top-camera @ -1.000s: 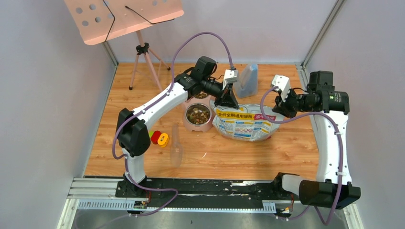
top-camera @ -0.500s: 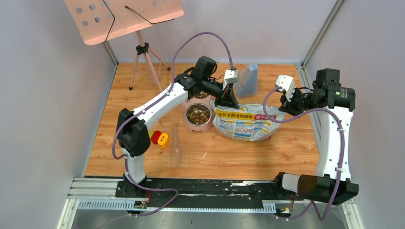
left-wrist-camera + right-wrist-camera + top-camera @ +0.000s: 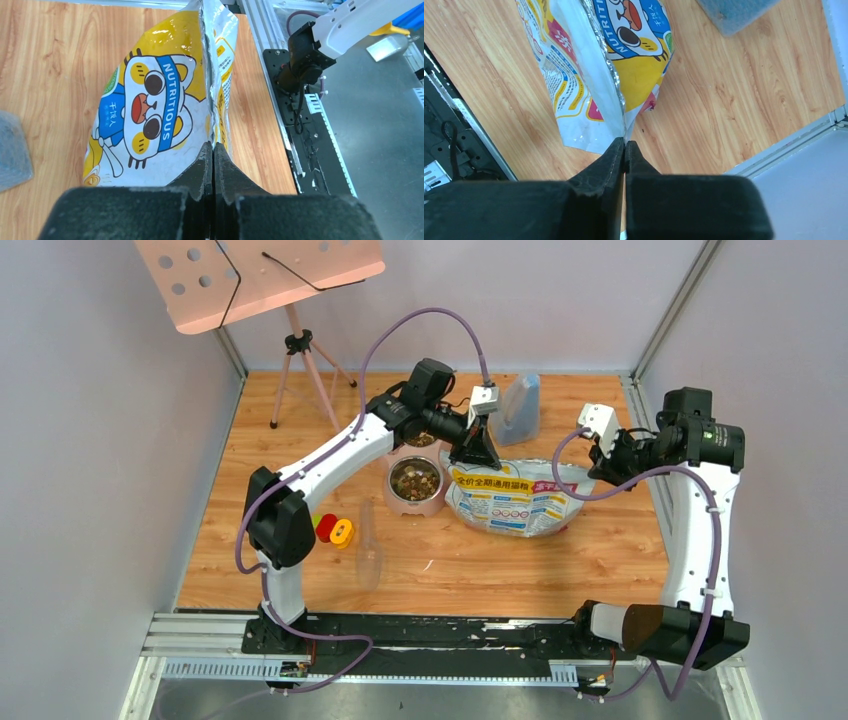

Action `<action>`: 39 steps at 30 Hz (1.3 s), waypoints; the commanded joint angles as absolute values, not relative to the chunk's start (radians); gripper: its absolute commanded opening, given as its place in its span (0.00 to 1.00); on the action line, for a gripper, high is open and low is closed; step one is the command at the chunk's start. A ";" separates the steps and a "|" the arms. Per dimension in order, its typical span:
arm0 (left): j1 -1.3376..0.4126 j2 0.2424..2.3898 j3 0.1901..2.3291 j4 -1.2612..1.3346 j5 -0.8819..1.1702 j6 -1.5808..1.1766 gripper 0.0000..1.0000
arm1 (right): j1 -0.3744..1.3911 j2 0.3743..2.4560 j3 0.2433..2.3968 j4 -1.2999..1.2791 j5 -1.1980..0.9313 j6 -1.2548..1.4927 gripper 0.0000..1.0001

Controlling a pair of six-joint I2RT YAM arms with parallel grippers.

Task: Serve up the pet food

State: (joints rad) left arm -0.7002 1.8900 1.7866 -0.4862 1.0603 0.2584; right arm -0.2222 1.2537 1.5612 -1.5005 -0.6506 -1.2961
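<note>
Two grippers were clamped on the printed bag (image 3: 150, 100): the left gripper (image 3: 213, 148) pinched its seam edge and the right gripper (image 3: 624, 145) a corner. The pet food (image 3: 415, 478) lay in the pink bowl (image 3: 418, 508) just beside the left fingers, away from the right gripper.

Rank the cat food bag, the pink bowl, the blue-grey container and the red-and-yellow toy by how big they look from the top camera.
1. cat food bag
2. pink bowl and blue-grey container: too alike to rank
3. red-and-yellow toy
</note>
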 commanded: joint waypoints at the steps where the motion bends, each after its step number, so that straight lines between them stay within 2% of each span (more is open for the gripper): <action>1: -0.695 1.874 1.818 -0.451 1.080 0.221 0.00 | -0.225 1.261 1.550 -1.514 -0.670 -1.348 0.00; 3: -0.695 1.874 1.819 -0.452 1.080 0.221 0.00 | -0.225 1.277 1.578 -1.515 -0.687 -1.333 0.02; 6: -0.696 1.873 1.819 -0.454 1.078 0.219 0.00 | -0.225 1.289 1.612 -1.492 -0.731 -1.299 0.28; 7: -0.696 1.873 1.818 -0.454 1.077 0.219 0.00 | -0.224 1.289 1.623 -1.483 -0.752 -1.290 0.33; 11: -0.696 1.873 1.816 -0.437 1.077 0.202 0.00 | -0.176 1.292 1.636 -1.453 -0.828 -1.232 0.40; 16: -0.696 1.876 1.812 -0.392 1.087 0.150 0.02 | -0.045 1.312 1.570 -1.345 -0.922 -1.042 0.42; 19: -0.696 1.878 1.821 -0.405 1.098 0.147 0.28 | 0.010 1.310 1.507 -1.201 -0.961 -0.904 0.42; 21: -0.696 1.876 1.833 -0.437 1.098 0.157 0.36 | 0.055 1.307 1.470 -1.094 -0.966 -0.812 0.42; 27: -0.660 1.872 1.899 -0.704 1.156 0.306 0.45 | 0.092 1.325 1.438 -1.011 -1.038 -0.690 0.40; 29: -0.647 1.857 1.889 -0.804 1.139 0.386 0.46 | 0.106 1.305 1.404 -1.001 -1.035 -0.694 0.40; 32: -0.612 1.806 1.786 -0.721 1.134 0.346 0.46 | 0.122 1.292 1.369 -0.999 -1.035 -0.697 0.39; 35: -0.581 1.787 1.738 -0.671 1.147 0.313 0.40 | 0.138 1.296 1.358 -0.997 -1.040 -0.685 0.38; 39: -0.550 1.803 1.749 -0.668 1.190 0.283 0.26 | 0.153 1.323 1.370 -0.966 -1.068 -0.620 0.34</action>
